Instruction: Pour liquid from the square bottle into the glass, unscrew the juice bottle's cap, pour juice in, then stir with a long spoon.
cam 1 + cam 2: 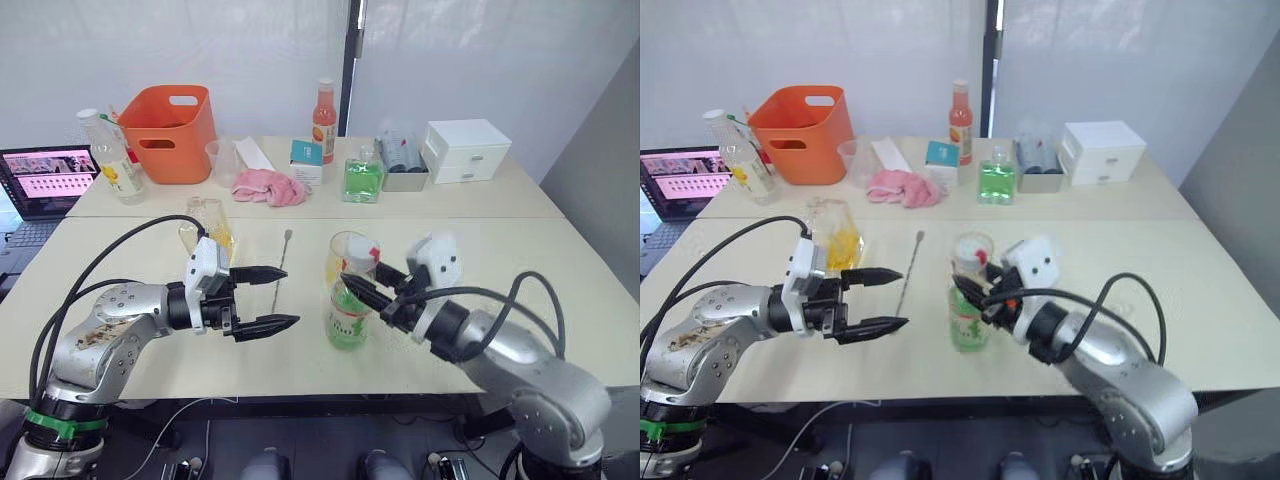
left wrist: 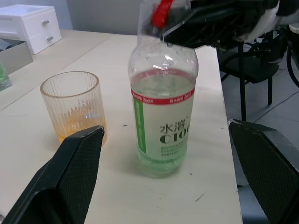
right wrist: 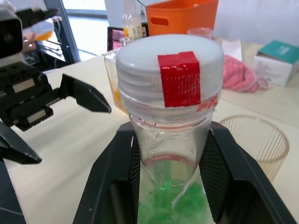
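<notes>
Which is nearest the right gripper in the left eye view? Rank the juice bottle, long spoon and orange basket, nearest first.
1. Juice bottle: held at its neck in the right gripper.
2. Long spoon: flat on the table, toward the robot's left.
3. Orange basket: far back, left.

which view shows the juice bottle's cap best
The right wrist view: the cap sits close and central, white with a strip of red tape, the right gripper closed on the neck of the juice bottle below it. The left wrist view cuts it off at the edge; the eye views show it small.
</notes>
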You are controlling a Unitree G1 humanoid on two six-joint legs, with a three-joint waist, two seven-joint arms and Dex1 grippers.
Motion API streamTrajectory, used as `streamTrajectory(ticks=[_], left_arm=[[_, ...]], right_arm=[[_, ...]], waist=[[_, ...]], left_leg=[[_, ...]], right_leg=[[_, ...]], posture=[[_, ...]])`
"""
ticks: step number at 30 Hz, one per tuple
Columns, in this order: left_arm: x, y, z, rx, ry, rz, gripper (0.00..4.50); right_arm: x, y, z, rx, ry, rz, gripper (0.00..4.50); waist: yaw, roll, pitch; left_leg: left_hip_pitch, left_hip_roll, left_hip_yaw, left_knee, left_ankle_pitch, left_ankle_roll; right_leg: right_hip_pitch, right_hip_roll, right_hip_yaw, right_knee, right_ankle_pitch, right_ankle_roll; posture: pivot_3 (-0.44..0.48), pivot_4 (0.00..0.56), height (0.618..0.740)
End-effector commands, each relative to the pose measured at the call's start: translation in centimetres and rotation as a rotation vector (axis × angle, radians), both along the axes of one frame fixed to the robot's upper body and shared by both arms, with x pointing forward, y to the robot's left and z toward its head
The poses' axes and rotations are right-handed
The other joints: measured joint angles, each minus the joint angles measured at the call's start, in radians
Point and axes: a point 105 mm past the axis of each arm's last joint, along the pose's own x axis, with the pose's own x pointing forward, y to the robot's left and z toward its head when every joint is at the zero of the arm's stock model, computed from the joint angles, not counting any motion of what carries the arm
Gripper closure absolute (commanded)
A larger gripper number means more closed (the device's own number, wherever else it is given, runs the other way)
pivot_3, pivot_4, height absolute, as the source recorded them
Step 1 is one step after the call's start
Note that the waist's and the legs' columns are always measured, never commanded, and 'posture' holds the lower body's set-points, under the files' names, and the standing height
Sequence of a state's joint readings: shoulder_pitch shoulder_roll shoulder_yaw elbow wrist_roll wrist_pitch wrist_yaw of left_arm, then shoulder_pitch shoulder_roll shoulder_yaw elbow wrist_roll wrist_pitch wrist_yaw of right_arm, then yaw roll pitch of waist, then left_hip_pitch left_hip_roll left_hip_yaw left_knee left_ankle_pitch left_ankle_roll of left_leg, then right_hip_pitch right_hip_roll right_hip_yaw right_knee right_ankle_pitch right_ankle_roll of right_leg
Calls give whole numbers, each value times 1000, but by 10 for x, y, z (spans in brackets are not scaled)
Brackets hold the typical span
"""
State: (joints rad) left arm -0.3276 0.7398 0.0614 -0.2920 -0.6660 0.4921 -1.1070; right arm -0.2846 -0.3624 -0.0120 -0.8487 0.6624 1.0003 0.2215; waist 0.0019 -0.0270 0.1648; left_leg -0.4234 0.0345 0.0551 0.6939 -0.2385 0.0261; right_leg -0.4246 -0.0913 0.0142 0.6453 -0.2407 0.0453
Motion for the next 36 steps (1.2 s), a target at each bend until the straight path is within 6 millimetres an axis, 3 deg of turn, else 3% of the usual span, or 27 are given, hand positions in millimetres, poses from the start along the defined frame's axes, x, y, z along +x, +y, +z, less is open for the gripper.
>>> streamTrajectory(ticks=[1,15,17,23,28,36], left_arm=[[0,-3,10,3,-54,-29,0],[0,-4,11,9,-58,-43,0],[0,-4,11,10,-58,-43,0],[-1,-4,13,6,-60,-44,0],[-1,-6,16,1,-63,-50,0],[0,-29,26,-36,10,-38,0]], right_arm=[[-6,-1,8,-3,-60,-52,3260],[-7,3,-21,17,-24,-56,3260],[-8,3,-21,24,-27,-47,2219],[-13,-2,-7,54,-72,19,122],[-15,-10,1,39,-79,85,50],[-15,-31,19,-19,-48,341,50]], waist=[[0,0,0],[-9,0,0],[-12,0,0],[-14,0,0],[-11,0,0],[-10,-1,0]], left_leg=[[0,0,0,0,0,0],[2,1,0,0,0,0],[2,1,0,0,0,0],[2,1,-1,0,0,0],[1,0,-1,0,0,0],[1,0,-2,0,0,0]], right_leg=[[0,0,0,0,0,0],[2,1,0,0,0,0],[2,1,0,0,0,0],[1,1,0,0,0,0],[1,1,0,0,0,0],[2,1,0,-1,0,1]], posture=[[0,150,715],[0,150,715],[0,150,715],[0,150,715],[0,150,715],[0,150,715]])
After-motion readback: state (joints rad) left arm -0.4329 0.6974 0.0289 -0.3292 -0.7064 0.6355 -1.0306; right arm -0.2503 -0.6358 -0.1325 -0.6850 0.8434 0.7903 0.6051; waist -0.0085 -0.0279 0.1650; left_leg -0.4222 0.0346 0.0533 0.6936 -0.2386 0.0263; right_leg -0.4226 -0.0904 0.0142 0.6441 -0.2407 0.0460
